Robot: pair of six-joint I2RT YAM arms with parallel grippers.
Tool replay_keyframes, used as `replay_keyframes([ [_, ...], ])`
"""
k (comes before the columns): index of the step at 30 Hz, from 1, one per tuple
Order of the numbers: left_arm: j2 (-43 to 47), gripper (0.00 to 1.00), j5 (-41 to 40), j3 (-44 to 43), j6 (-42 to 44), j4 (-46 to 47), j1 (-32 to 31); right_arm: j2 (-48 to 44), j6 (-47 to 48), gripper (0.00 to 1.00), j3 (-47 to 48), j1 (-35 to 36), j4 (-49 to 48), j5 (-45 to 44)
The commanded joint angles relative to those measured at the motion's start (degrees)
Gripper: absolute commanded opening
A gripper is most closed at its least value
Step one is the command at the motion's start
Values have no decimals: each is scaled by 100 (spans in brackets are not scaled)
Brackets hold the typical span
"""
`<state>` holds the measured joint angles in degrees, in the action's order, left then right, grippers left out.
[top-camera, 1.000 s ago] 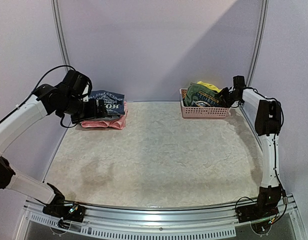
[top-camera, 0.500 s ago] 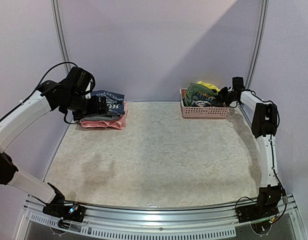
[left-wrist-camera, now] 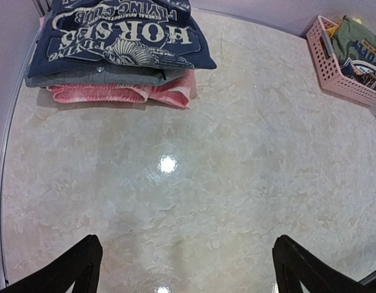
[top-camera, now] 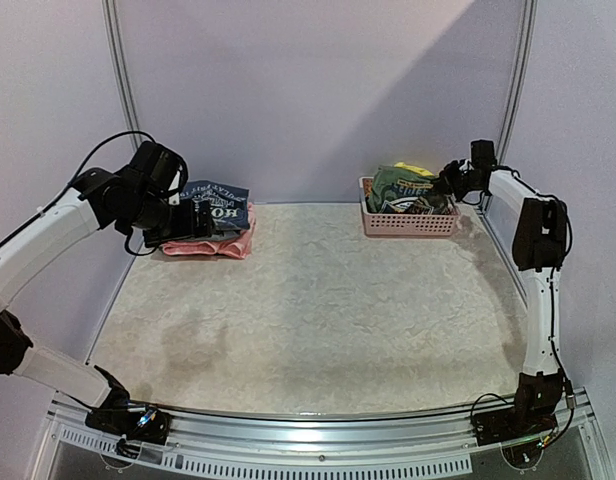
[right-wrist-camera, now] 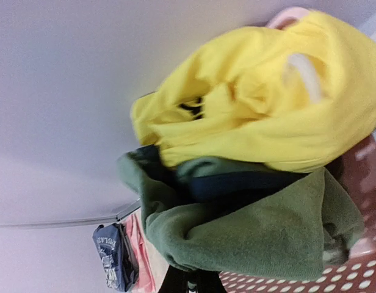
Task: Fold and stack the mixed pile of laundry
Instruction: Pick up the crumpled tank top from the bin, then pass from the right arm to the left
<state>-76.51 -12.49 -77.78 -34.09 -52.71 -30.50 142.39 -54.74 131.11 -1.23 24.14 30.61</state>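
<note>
The laundry pile lies in the pink basket [top-camera: 408, 226] at the back right: an olive-green shirt [top-camera: 394, 186] with bright yellow cloth behind it. My right gripper [top-camera: 446, 184] is at the basket's right end. In the right wrist view the yellow cloth lies behind the green shirt [right-wrist-camera: 255, 232], whose edge covers my right gripper [right-wrist-camera: 191, 282]; its dark fingers stand close together on the fabric. My left gripper [top-camera: 200, 222] hovers open and empty in front of the folded stack, its fingers [left-wrist-camera: 78, 268] wide apart over bare table.
A folded stack sits at the back left: a navy printed shirt [left-wrist-camera: 121, 36] on a grey layer and a pink garment [left-wrist-camera: 121, 93]. The basket [left-wrist-camera: 334, 68] shows at the left wrist view's top right. Lilac walls and metal posts close in the back and sides.
My right gripper has risen a little at the basket's right end, and the green shirt has shifted with it. My left arm has hardly moved.
</note>
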Motion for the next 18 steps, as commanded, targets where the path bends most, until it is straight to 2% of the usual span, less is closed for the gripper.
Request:
replay_keyframes([
  [1, 340, 99, 94, 237, 218, 78, -70, -1212, 281, 0, -148, 81, -87, 450],
  [11, 929, 98, 358, 508, 586, 114, -70, -2434, 241, 0, -227, 576, -360, 1064],
  [18, 1158, 95, 1103, 755, 870, 617, -88, -3258, 109, 0, -544, 825, -347, 898],
])
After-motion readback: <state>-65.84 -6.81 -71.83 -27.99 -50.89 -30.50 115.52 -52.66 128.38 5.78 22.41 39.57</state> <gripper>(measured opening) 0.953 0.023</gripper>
